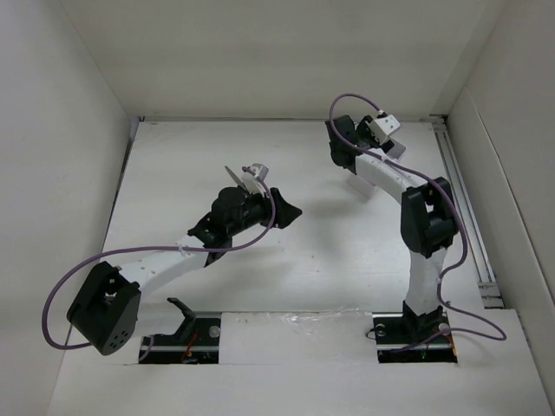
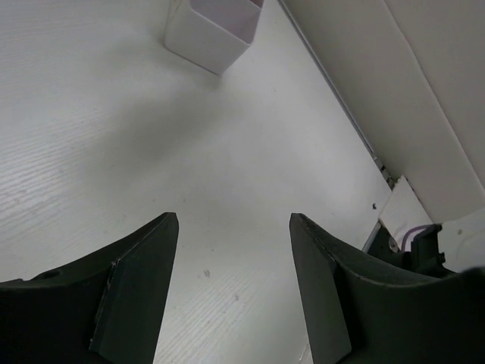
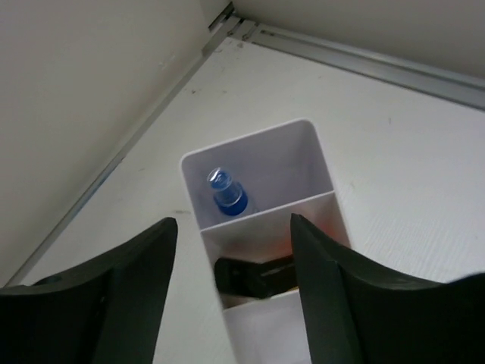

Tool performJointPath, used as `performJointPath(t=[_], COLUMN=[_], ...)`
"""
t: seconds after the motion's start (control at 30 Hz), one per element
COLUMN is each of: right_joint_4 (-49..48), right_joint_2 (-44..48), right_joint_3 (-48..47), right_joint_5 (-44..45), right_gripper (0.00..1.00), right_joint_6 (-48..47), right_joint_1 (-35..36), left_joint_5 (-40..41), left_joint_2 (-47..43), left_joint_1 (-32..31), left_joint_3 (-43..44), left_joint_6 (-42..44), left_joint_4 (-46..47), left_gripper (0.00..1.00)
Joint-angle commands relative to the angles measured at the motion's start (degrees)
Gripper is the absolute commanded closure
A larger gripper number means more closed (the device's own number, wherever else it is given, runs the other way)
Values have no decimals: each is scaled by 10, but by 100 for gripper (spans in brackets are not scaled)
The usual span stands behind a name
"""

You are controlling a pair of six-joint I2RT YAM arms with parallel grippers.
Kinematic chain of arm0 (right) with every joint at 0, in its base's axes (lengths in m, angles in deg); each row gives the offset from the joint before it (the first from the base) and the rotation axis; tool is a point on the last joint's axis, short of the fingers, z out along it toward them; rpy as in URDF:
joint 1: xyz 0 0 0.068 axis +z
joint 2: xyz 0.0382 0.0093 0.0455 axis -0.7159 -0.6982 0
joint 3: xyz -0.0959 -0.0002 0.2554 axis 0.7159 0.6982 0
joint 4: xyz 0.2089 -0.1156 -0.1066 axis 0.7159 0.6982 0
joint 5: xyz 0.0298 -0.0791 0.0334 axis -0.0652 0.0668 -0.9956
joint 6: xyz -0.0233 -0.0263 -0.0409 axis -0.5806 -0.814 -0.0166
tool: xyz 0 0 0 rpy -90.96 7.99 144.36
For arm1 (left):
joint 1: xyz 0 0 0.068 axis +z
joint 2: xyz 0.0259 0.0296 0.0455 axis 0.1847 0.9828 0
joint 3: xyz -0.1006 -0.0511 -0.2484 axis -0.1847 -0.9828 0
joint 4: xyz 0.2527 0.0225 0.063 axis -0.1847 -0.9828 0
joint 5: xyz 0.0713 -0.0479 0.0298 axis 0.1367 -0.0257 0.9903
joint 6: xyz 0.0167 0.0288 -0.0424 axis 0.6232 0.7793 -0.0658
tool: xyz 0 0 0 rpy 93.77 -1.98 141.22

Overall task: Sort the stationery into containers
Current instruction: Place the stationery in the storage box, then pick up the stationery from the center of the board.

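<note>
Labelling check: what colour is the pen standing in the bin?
Blue; the pen shows best in the right wrist view.

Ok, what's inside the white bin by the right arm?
The white bin is split in two. The far compartment holds a blue pen standing on end. The near one holds something black; its wall and shadow hide what it is.

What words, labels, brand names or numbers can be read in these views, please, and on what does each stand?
None: no view shows any legible text. The white bin, the blue pen inside it and the table carry no visible print.
</note>
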Motion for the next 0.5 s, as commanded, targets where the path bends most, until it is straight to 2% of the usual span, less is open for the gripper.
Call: performJointPath(t=[0.0, 0.1, 0.17, 0.23, 0.27, 0.33, 0.37, 0.4, 0.47], right_joint_4=[10, 43, 29, -18, -32, -85, -103, -119, -128], right_joint_2=[44, 87, 149, 196, 243, 288, 327, 342, 368], right_joint_3=[-24, 3, 66, 149, 177, 258, 284, 307, 348], right_joint_5=[-25, -68, -95, -158, -183, -274, -303, -330, -386], right_gripper=[30, 30, 35, 51, 71, 89, 94, 100, 100], right_joint_6=[-2, 50, 63, 63, 63, 44, 34, 34, 27], right_joint_1=[10, 24, 31, 39, 46, 52, 58, 58, 65], left_joint_5=[55, 112, 168, 203, 217, 254, 263, 301, 334], left_joint_2=[3, -12, -18, -18, -18, -1, 5, 16, 27], left_joint_1=[-3, -3, -3, -3, 2, 17, 23, 23, 23], left_joint_3=[18, 18, 18, 24, 31, 38, 46, 51, 64], left_joint_6=[-2, -7, -12, -19, -19, -38, -44, -49, -61], left_joint_4=[-29, -49, -71, -90, -99, -125, -135, -158, -178], left_gripper=[43, 46, 47, 49, 49, 54, 69, 74, 77])
